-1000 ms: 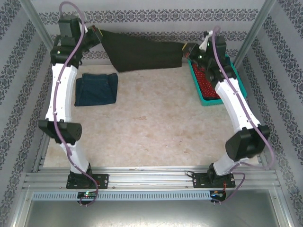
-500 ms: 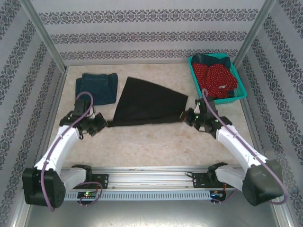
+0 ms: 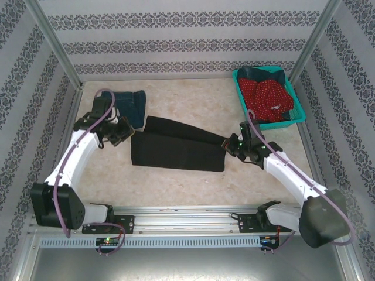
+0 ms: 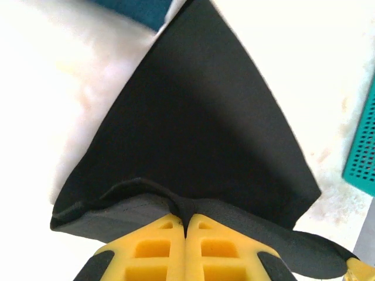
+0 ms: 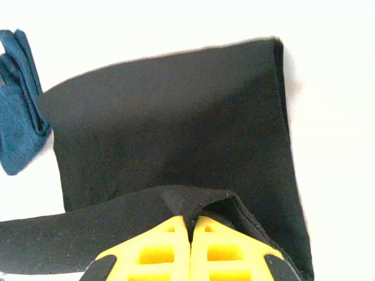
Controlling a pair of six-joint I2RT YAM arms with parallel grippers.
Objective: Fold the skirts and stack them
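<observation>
From my remote console, both arms reach out from the near edge of the table [image 3: 176,190] with a black skirt [image 3: 176,153] stretched between them. The left gripper [image 3: 125,134] is clenched on the skirt's left end, and the right gripper [image 3: 227,144] is clenched on its right end.

In the left wrist view, the left gripper [image 4: 186,219] has its yellow jaws pressed together on a puckered edge of the black skirt [image 4: 199,129]. The cloth fans out flat on the pale tabletop [image 4: 53,70] beyond them. In the right wrist view, the right gripper [image 5: 190,219] pinches a bunched corner the same way. The black skirt [image 5: 176,123] lies doubled over itself in front of it.

From above, the skirt sits at mid-table, folded lengthwise. Its nearer layer forms a wide dark band, and a narrower layer tapers away behind it.

Farther back on the left lies a folded denim skirt [image 3: 133,105], just beyond the black skirt's left end and partly behind the left wrist. Its blue edge also shows to the right wrist camera [image 5: 20,99] and, as a sliver, to the left one [image 4: 140,9].

In the far right corner stands a teal mesh basket [image 3: 275,124], well apart from the black skirt, and its wall is caught by the left wrist camera [image 4: 363,152]. A red dotted skirt [image 3: 269,96] is heaped inside it, with a piece of dark denim [image 3: 261,72] at its far end.
</observation>
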